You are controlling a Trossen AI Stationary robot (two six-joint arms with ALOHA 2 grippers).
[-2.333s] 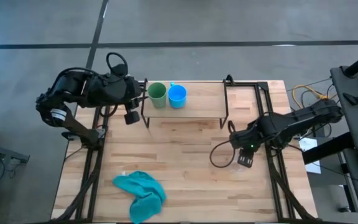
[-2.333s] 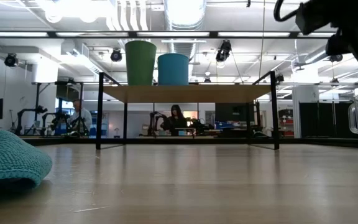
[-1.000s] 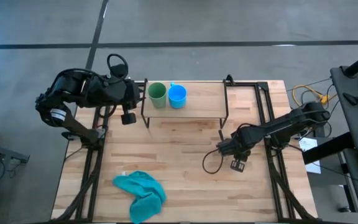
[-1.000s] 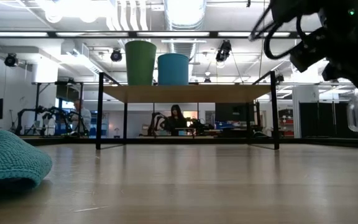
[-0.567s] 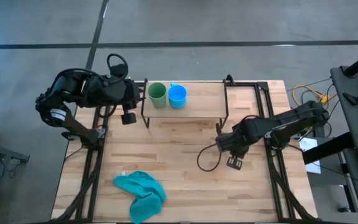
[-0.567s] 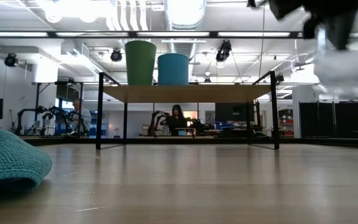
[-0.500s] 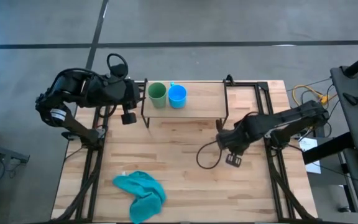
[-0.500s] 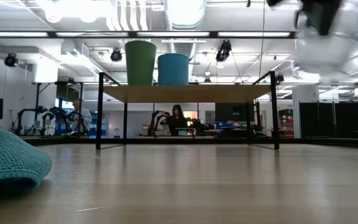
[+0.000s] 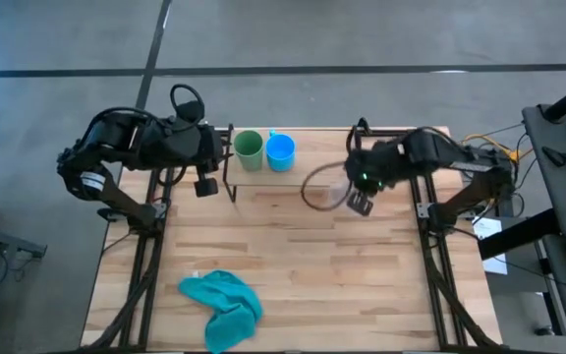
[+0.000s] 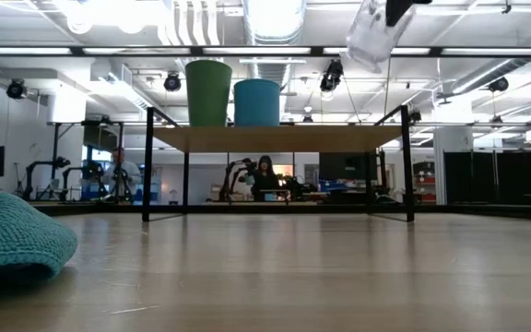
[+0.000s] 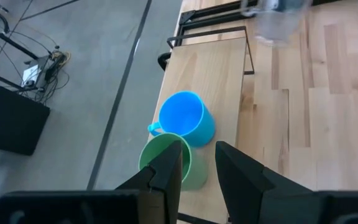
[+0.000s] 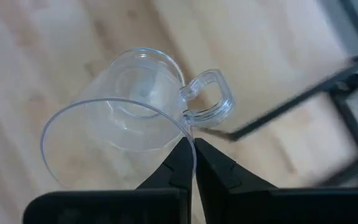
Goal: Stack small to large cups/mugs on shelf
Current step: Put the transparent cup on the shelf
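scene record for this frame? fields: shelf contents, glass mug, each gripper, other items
shelf contents: green tumbler and blue mug, side by side on the shelf
glass mug: clear glass mug, tilted, held by its rim in the air above the shelf's right end
right gripper: shut on the mug rim
left gripper: open, beside the shelf's left end
other items: teal cloth on the table

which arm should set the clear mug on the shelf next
Right. Its end effector already pinches the clear glass mug by its rim, above the low light-wood shelf. The left end effector waits beside the green plastic tumbler.
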